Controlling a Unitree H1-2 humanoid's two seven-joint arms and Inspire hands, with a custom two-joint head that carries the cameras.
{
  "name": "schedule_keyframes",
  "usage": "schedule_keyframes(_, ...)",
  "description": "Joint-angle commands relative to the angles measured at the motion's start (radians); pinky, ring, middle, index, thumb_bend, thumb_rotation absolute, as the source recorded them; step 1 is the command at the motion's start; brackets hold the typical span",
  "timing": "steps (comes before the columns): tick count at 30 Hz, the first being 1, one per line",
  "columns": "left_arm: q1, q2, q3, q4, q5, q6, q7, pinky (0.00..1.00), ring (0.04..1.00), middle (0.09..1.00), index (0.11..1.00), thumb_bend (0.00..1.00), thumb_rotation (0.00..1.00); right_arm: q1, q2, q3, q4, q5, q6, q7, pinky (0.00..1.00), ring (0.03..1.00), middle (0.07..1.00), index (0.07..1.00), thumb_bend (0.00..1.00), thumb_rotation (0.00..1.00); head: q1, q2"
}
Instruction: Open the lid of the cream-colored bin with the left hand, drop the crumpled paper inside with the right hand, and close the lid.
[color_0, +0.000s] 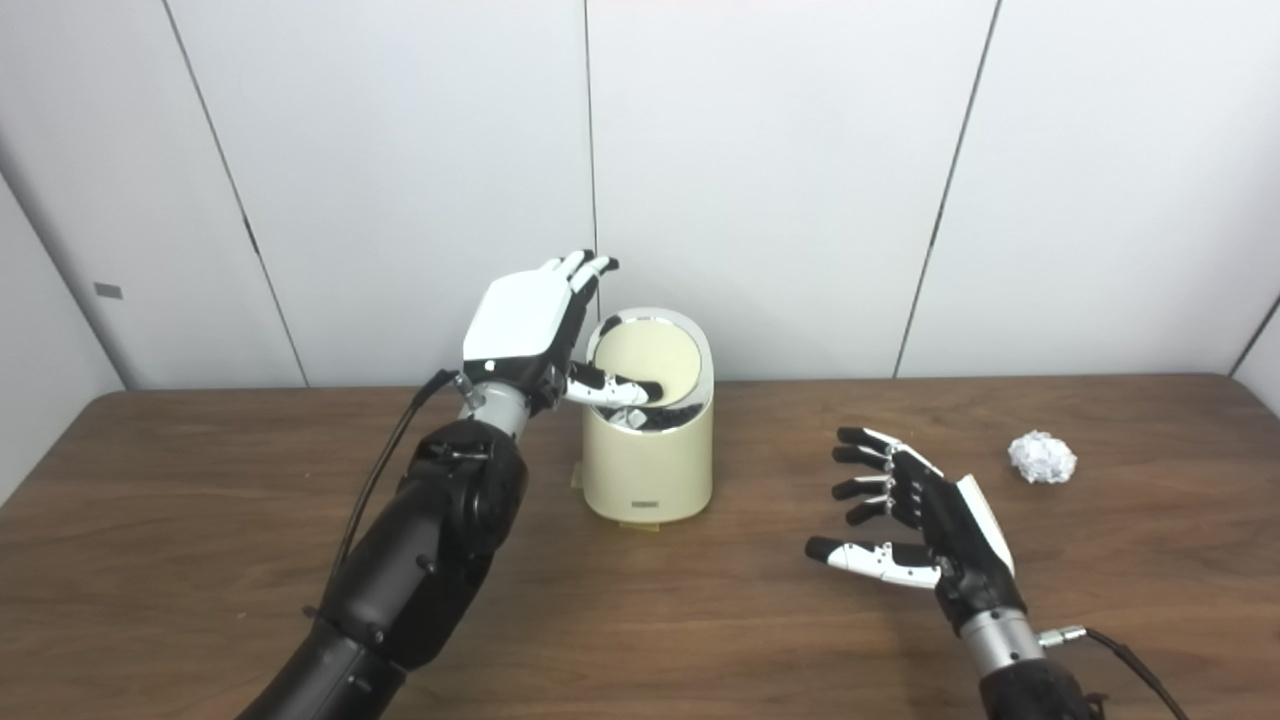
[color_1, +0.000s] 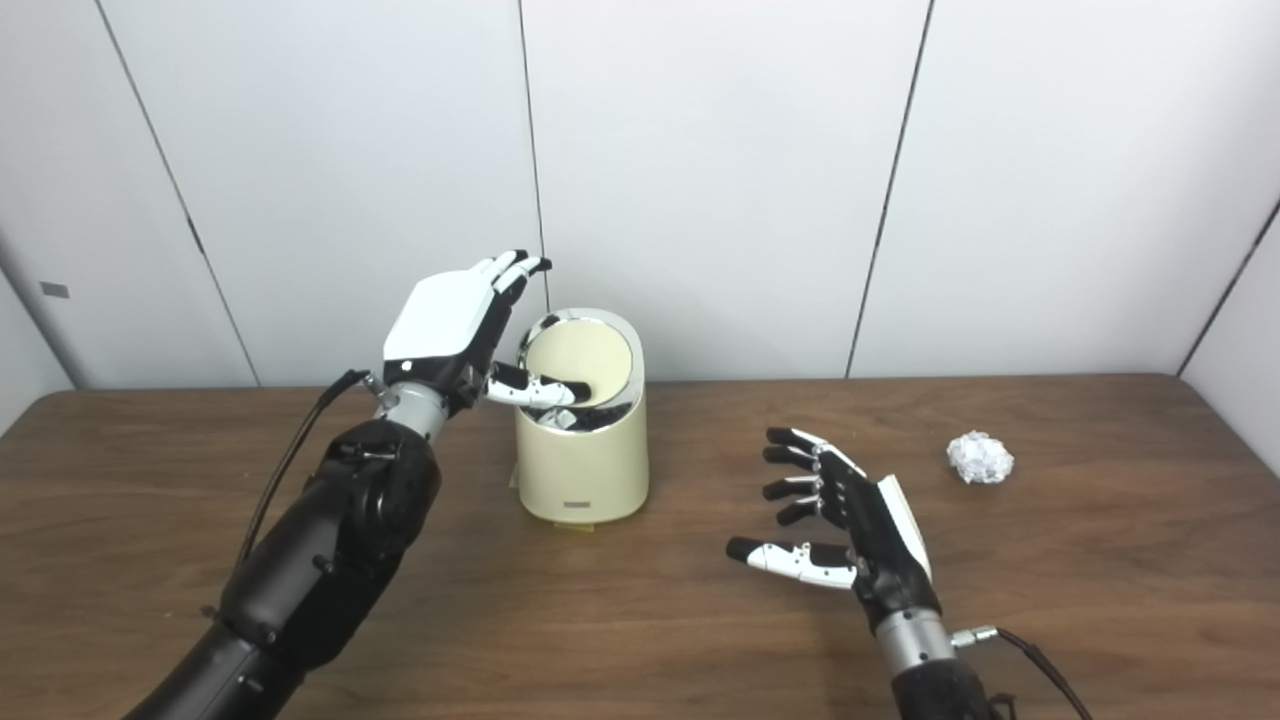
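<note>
1. On the brown wooden table (color_0: 200, 560), toward the back near the wall, stands the cream-colored bin (color_0: 648, 470), upright.
2. Lid (color_0: 648, 358) is tilted up, pale inner face toward the camera, chrome rim around it; bin mouth open, dark inside.
3. Left hand (color_0: 530, 325) is raised at the bin's left side, white back toward the camera, fingers stretched up beside the lid edge; thumb (color_0: 612, 388) reaches across the open mouth just under the lid. Fingers apart, not wrapped around anything; whether they touch the lid, cannot tell.
4. Right hand (color_1: 850, 520) is low over the table, right of the bin and well apart from it, fingers spread, holding nothing.
5. Crumpled paper (color_1: 980, 457) lies on the table further right, apart from the right hand, untouched.
</note>
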Motion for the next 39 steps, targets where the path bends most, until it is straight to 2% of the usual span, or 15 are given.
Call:
schedule_keyframes(1, -0.027, -0.002, 0.007, 0.007, -0.006, -0.015, 0.0, 0.86, 0.932, 0.956, 0.943, 0.96, 0.18, -0.031, 0.0, -0.009, -0.034, 0.012, -0.02, -0.008, 0.51, 0.64, 0.764, 0.781, 0.77, 0.15, 0.0, -0.002)
schedule_keyframes(7, -0.012, -0.042, 0.112, -0.007, -0.154, -0.079, 0.054, 0.72, 0.88, 0.922, 0.902, 0.86, 0.21, -0.032, -0.003, -0.009, -0.027, 0.015, -0.025, -0.007, 0.52, 0.641, 0.766, 0.785, 0.77, 0.15, 0.001, -0.006)
schedule_keyframes(10, -0.002, -0.068, 0.179, -0.008, -0.246, -0.147, 0.1, 0.67, 0.841, 0.885, 0.872, 0.82, 0.23, -0.034, -0.001, -0.009, -0.028, 0.011, -0.017, -0.011, 0.52, 0.641, 0.759, 0.779, 0.78, 0.15, 0.003, -0.009)
schedule_keyframes(15, 0.007, -0.109, 0.285, 0.02, -0.394, -0.295, 0.184, 0.67, 0.797, 0.815, 0.83, 0.74, 0.25, -0.039, -0.005, -0.007, -0.013, 0.01, -0.034, -0.01, 0.51, 0.634, 0.759, 0.775, 0.78, 0.15, 0.004, -0.011)
schedule_keyframes(20, 0.015, -0.127, 0.354, 0.042, -0.514, -0.388, 0.199, 0.7, 0.81, 0.819, 0.855, 0.71, 0.29, -0.038, -0.006, -0.01, -0.008, 0.018, -0.036, -0.007, 0.52, 0.634, 0.759, 0.774, 0.78, 0.14, 0.005, -0.012)
schedule_keyframes(23, 0.028, -0.128, 0.389, 0.053, -0.584, -0.426, 0.192, 0.71, 0.815, 0.821, 0.86, 0.7, 0.28, -0.037, -0.008, -0.009, -0.012, 0.018, -0.032, -0.005, 0.51, 0.634, 0.759, 0.777, 0.78, 0.15, 0.003, -0.012)
schedule_keyframes(25, 0.046, -0.126, 0.408, 0.048, -0.63, -0.424, 0.175, 0.73, 0.824, 0.825, 0.864, 0.69, 0.28, -0.035, -0.009, -0.009, -0.016, 0.016, -0.029, -0.004, 0.51, 0.636, 0.761, 0.781, 0.77, 0.15, 0.003, -0.01)
schedule_keyframes(28, 0.09, -0.122, 0.436, 0.017, -0.719, -0.381, 0.123, 0.79, 0.85, 0.845, 0.875, 0.74, 0.36, -0.033, -0.011, -0.011, -0.024, 0.019, -0.021, -0.003, 0.52, 0.646, 0.768, 0.789, 0.78, 0.18, 0.002, -0.009)
schedule_keyframes(32, 0.161, -0.112, 0.454, -0.033, -0.82, -0.343, 0.044, 0.77, 0.853, 0.86, 0.888, 0.76, 0.4, -0.036, -0.016, -0.019, -0.031, 0.029, -0.008, 0.002, 0.52, 0.653, 0.773, 0.791, 0.78, 0.18, 0.004, -0.009)
schedule_keyframes(36, 0.221, -0.104, 0.456, -0.054, -0.848, -0.35, 0.012, 0.74, 0.848, 0.864, 0.894, 0.79, 0.41, -0.041, -0.023, -0.023, -0.026, 0.041, -0.012, 0.011, 0.52, 0.656, 0.771, 0.789, 0.78, 0.18, 0.006, -0.009)
schedule_keyframes(39, 0.255, -0.104, 0.453, -0.06, -0.833, -0.355, 0.016, 0.8, 0.851, 0.856, 0.899, 0.82, 0.44, -0.042, -0.026, -0.024, -0.03, 0.044, -0.002, 0.012, 0.53, 0.658, 0.77, 0.788, 0.78, 0.19, 0.007, -0.01)
